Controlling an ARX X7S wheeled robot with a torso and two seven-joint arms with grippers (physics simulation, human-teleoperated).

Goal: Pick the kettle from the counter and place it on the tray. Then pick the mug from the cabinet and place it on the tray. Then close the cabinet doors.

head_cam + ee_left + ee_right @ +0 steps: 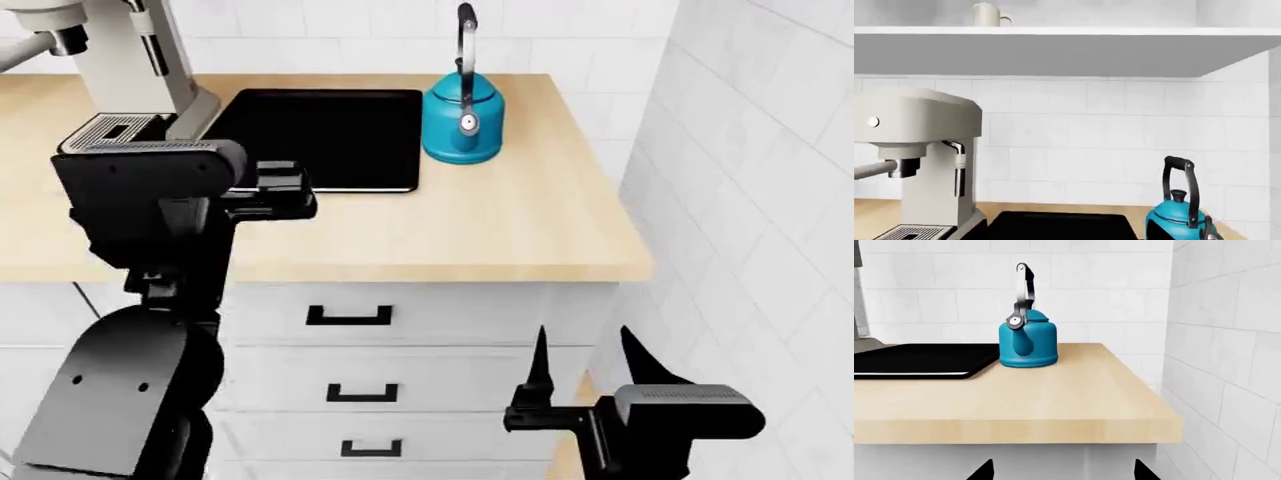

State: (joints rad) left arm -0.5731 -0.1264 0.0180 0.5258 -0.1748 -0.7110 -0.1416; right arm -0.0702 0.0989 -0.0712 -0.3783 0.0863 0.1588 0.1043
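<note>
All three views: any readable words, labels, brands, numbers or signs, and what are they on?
None readable.
The coffee machine shows only a blank round button.
The kettle, mug, tray and drawer fronts are plain.

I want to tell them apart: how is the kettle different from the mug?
The kettle is teal-blue; the mug is cream-white. The kettle has a tall black arched handle over its top; the mug has a small loop handle on its side. The kettle stands on the counter beside the tray; the mug sits up in the cabinet. Both stand upright.
</note>
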